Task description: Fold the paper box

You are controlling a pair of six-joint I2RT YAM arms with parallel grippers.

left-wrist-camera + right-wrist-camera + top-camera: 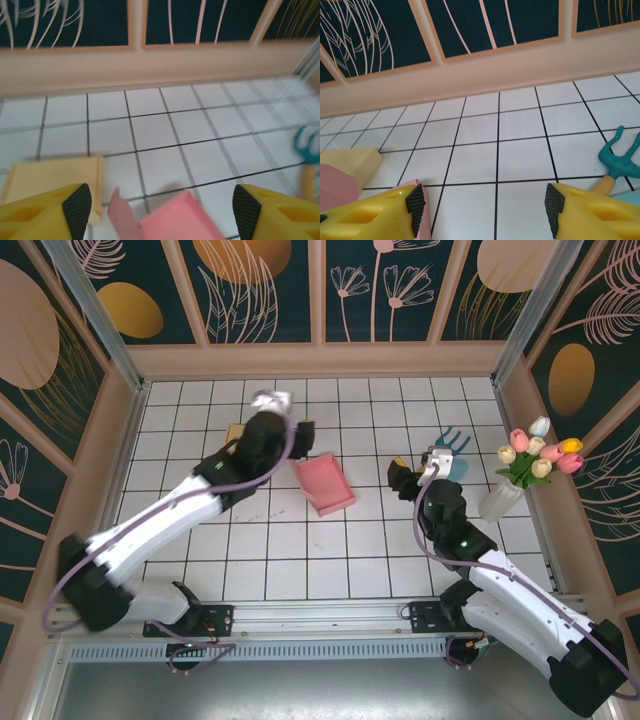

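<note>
White tiles ruled with black lines cover the counter (200, 570), which is walled in by dark floral panels. The pink paper box (323, 483) lies near the middle of it as a shallow open tray. In the top view its long axis runs from far to near and leans a little to the right as it comes toward the arm bases. The left gripper (303, 432) hangs over the far end of that axis, just beside the box's far short edge. In the left wrist view the gripper (161, 210) has its yellow fingers spread wide with nothing held. The box (172, 220) sits low between them, one flap (122, 215) standing up toward the left finger. A thick yellow block lies just beside the box on that same side. The right gripper (403, 478) stands off the box's right long side with bare tile between them, so I judge the left arm the nearer. Its jaws are also parted and empty in the right wrist view (485, 204), where a pink edge of the box (335, 185) shows at the lower left. A teal hand rake (620, 160) lies to the right. A fold probably means coming down on the far end and pushing a wall along the long axis.
</note>
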